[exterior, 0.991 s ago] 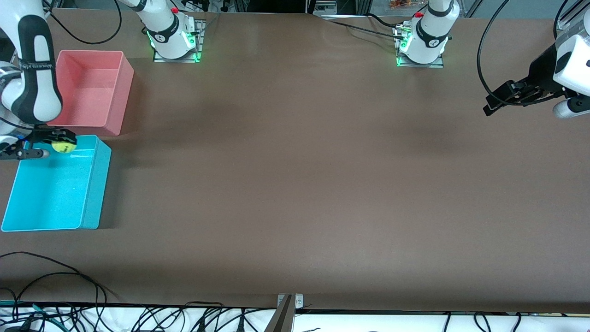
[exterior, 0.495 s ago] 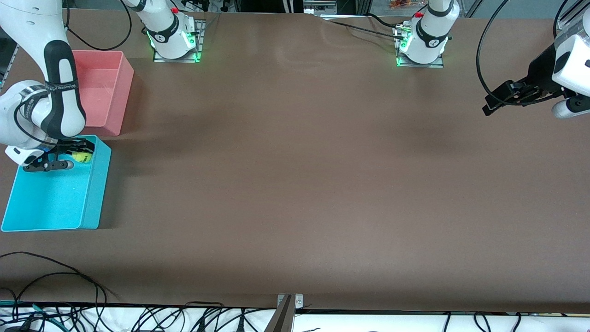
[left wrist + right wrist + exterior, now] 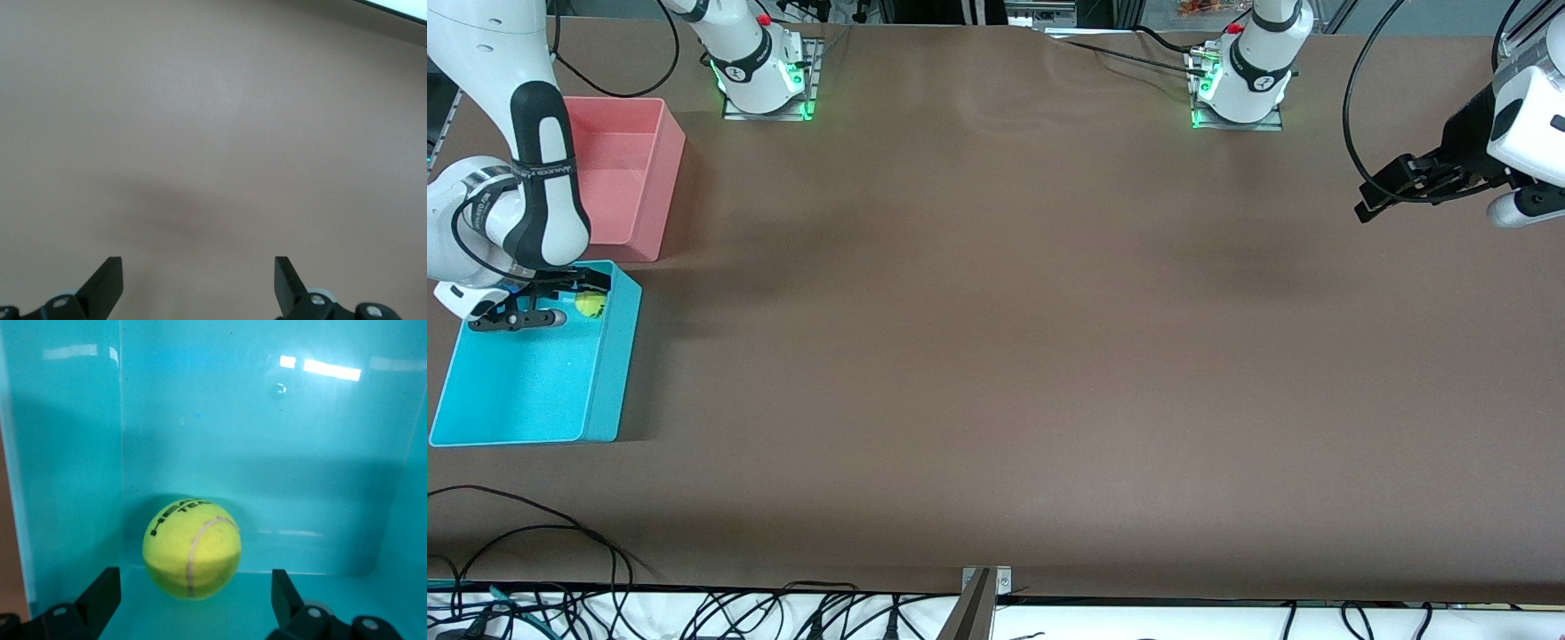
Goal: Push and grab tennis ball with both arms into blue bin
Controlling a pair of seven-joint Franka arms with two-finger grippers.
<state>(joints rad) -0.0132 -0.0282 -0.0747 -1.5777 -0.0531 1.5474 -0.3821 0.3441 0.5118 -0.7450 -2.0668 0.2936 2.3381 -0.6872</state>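
The tennis ball [image 3: 590,305] lies inside the blue bin [image 3: 525,391], at the corner nearest the pink bin. In the right wrist view the ball [image 3: 191,548] rests close to the cyan wall [image 3: 267,453], free of both fingers. My right gripper [image 3: 565,300] hangs open in the bin just over the ball, which it does not touch; in its own view the gripper [image 3: 193,600] shows spread fingertips [image 3: 100,593]. My left gripper [image 3: 1383,191] is open and empty, up over bare table at the left arm's end, and it [image 3: 197,283] sees only table.
A pink bin [image 3: 618,169] stands beside the blue bin, farther from the front camera. Both arm bases [image 3: 765,76] stand along the table's edge farthest from the front camera. Cables [image 3: 534,551] lie past the table's near edge.
My right gripper came down into the blue bin with the ball. The ball now sits free between the open fingers. The left arm has hardly moved.
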